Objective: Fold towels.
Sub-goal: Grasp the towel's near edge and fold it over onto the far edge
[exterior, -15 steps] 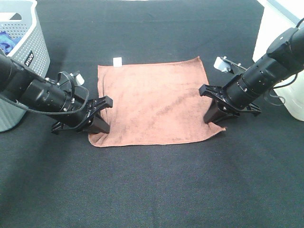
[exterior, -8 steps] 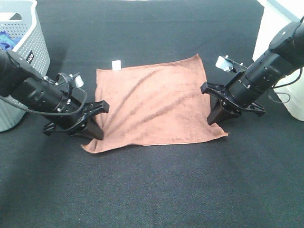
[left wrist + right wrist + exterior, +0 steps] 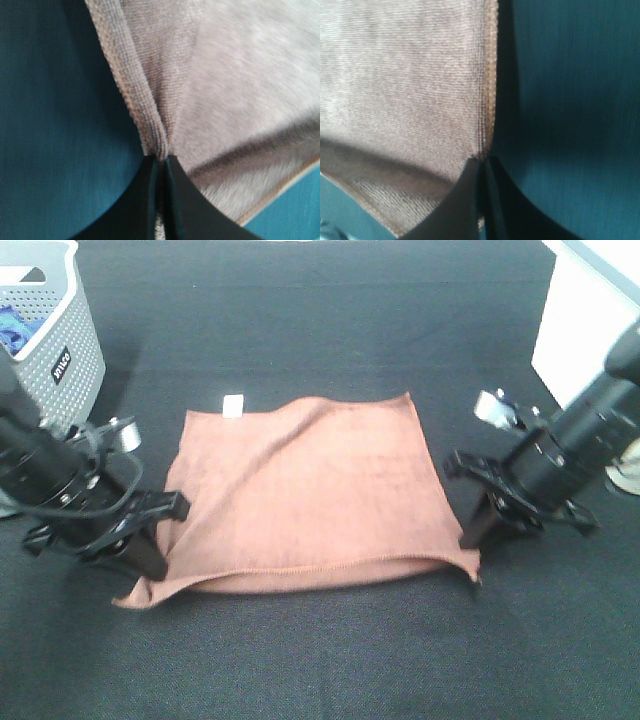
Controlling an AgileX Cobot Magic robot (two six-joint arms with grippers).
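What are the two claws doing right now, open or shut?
The left gripper is shut on the towel.
The right gripper is shut on the towel, opposite side.

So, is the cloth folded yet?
No, the towel lies spread out, its near corners pinched by the left end effector and right end effector.

Both grippers have drawn back toward the near side of the surface (image 3: 320, 660), the left gripper (image 3: 152, 562) swinging further outward than the right gripper (image 3: 472, 540). The towel (image 3: 310, 490) has come with them: its near edge is now lifted between the clamped jaws (shadow beneath), and its white tag (image 3: 232, 406) sits nearer.
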